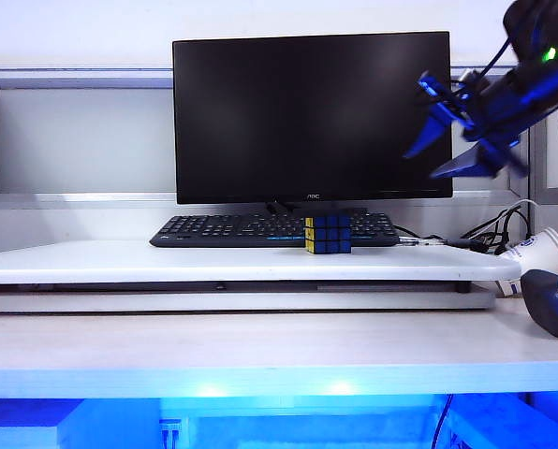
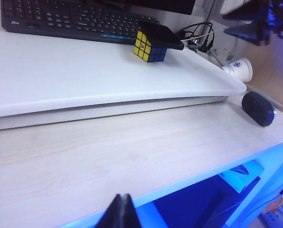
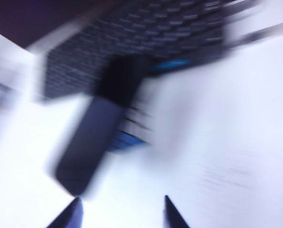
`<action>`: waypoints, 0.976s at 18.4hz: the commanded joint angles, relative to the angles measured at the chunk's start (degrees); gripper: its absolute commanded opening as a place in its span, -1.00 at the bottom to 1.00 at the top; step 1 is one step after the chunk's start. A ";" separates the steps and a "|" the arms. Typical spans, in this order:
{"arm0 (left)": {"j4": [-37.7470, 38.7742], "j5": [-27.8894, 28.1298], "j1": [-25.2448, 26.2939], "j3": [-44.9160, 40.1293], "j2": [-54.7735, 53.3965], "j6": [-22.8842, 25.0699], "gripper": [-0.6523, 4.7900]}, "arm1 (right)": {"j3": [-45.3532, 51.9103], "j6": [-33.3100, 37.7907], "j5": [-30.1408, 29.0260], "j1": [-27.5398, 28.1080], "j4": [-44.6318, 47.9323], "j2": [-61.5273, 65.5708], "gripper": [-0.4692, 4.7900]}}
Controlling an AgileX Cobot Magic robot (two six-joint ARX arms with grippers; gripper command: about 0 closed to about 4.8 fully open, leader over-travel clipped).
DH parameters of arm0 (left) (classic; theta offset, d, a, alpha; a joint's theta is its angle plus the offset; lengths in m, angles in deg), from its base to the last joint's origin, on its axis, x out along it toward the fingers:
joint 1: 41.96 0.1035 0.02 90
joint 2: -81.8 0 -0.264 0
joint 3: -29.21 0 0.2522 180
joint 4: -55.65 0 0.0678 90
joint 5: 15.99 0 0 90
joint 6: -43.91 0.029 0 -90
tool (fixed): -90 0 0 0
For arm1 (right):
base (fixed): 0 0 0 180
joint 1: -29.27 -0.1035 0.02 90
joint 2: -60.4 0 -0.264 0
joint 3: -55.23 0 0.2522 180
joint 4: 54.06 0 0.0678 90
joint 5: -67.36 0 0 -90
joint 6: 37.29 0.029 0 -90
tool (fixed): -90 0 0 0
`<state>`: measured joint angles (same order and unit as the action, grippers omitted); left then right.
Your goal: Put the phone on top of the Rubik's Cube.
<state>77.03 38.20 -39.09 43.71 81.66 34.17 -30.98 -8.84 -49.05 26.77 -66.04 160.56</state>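
Note:
The Rubik's Cube (image 2: 149, 49), blue with a yellow side, stands on the raised white shelf (image 2: 84, 80) in front of the keyboard (image 2: 65, 19). The black phone (image 2: 161, 34) lies flat on top of the cube and overhangs it. In the exterior view the cube (image 1: 328, 236) is right of the shelf's middle. My right gripper (image 1: 419, 165) hangs high in the air at the right, above the shelf, open and empty. Its blurred wrist view shows its fingertips apart (image 3: 121, 198) with the phone (image 3: 91, 137) and cube (image 3: 125, 140) far below. My left gripper (image 2: 121, 202) is shut over the desk's front edge.
A black monitor (image 1: 312, 117) stands behind the keyboard (image 1: 232, 229). Cables (image 1: 490, 229), a tipped paper cup (image 1: 541, 253) and a dark mouse (image 1: 550, 301) lie at the right end of the desk (image 1: 260, 346).

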 commanded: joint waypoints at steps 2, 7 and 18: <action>0.50 0.02 0.02 -0.02 -0.04 0.28 -0.78 | -0.24 -16.22 10.29 -0.04 -11.21 -6.36 -0.42; 0.48 0.15 0.02 -0.02 -0.04 0.33 -0.78 | 2.71 -21.40 15.28 -0.02 -13.25 -12.59 -0.85; 1.46 20.55 0.00 -0.02 -0.02 10.43 -0.78 | 29.57 -24.22 24.96 0.44 -7.13 -41.16 -0.85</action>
<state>77.79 54.79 -39.09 43.71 81.66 43.81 -2.04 -32.64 -24.96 27.23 -73.93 120.98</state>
